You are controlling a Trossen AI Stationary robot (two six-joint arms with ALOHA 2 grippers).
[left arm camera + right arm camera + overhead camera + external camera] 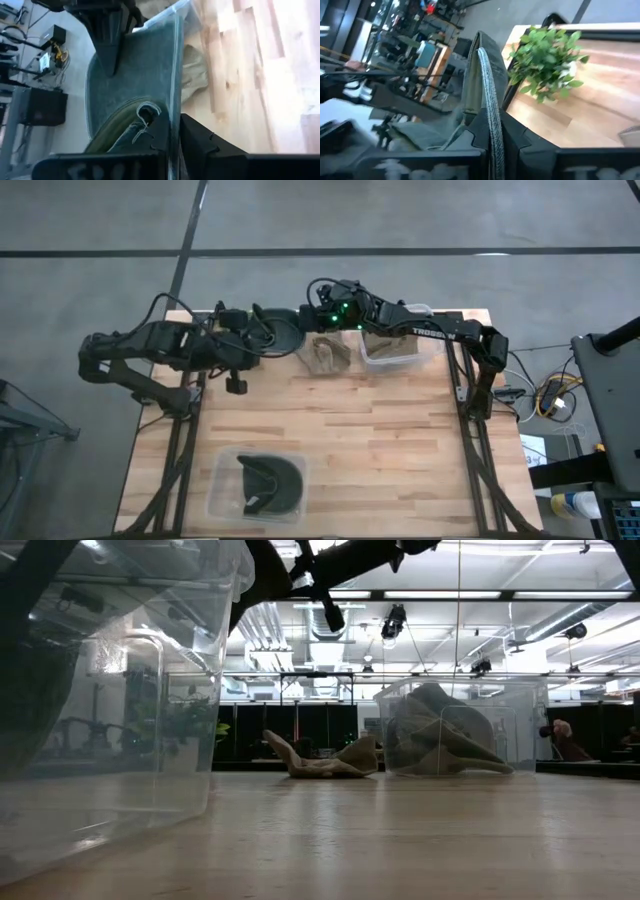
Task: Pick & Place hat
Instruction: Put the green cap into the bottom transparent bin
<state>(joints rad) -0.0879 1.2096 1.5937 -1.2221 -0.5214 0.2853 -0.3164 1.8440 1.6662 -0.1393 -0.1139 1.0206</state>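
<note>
Writing: I am reading white "TROSSEN" lettering on the right arm's forearm in the high view; nothing else is legible to me.
Hat in play: a dark green hat (281, 338) is hanging in the air over the table's far edge, stretched between both grippers.
Left gripper: the left gripper (172, 132) is pinching the hat's edge, fingers almost together on the fabric.
Right gripper: the right gripper (492, 131) is nipping the hat's brim from the opposite side, fingers nearly closed on it.
Other hats: I am seeing a tan hat (326, 354) lying on the table near the far edge, just beside a clear bin (391, 347) toward the far right corner that is holding more tan fabric.
Near bin: a second clear bin (218, 486) is sitting at the near edge, left of centre, with a dark hat (268, 482) inside.
Surface: the table (400, 440) is showing pale butcher-block wood planks on a dark metal frame.
Room: grey concrete floor with dark seam lines is surrounding the table; a green plant (546, 52) is standing on it; the low view is showing ceiling strip lights and hanging cables.
</note>
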